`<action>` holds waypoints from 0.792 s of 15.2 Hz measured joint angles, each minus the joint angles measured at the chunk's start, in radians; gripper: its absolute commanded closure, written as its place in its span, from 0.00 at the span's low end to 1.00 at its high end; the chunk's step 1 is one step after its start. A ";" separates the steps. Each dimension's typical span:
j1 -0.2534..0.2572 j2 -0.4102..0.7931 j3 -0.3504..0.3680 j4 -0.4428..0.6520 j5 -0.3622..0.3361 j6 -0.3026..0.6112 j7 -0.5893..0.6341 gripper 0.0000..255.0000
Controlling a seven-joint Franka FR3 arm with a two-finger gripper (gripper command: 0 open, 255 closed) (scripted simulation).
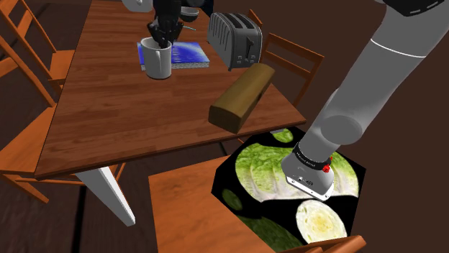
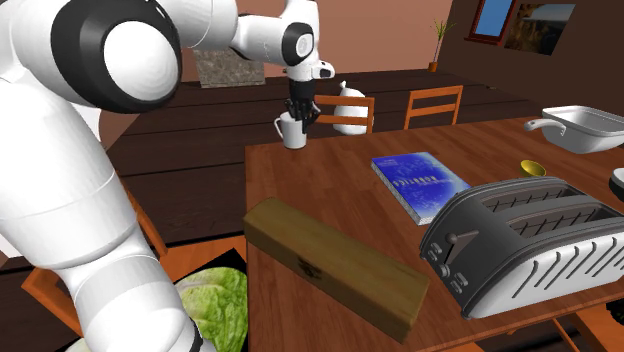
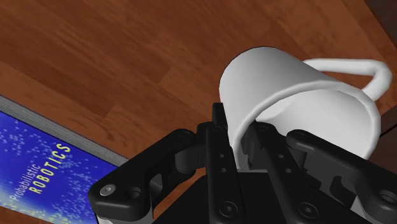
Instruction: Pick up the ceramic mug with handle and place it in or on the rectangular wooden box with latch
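Gripper (image 3: 243, 135) clenched on the white mug (image 3: 299, 89)! Wrist view reads "Robotics" on the blue book (image 3: 38, 162); second exterior view shows the wooden box (image 2: 340, 265) latch.

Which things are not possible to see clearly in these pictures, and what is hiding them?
Shoulder view: the wooden box turns its latch away from the camera.
Wrist view: the mug wall covers the tips of the hand clasping it.
Wrist view: the picture's edge cuts off the book.
Second exterior view: the right edge cuts off the toaster.
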State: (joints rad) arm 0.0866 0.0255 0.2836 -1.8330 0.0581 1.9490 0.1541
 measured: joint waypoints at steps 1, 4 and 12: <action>-0.008 -0.017 -0.008 -0.016 0.006 -0.002 -0.018 1.00; -0.034 -0.116 -0.037 -0.119 0.038 0.001 -0.082 1.00; -0.091 -0.333 -0.142 -0.331 0.073 -0.017 -0.260 1.00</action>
State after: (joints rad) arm -0.0047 -0.3075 0.1414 -2.1641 0.1313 1.9318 -0.1057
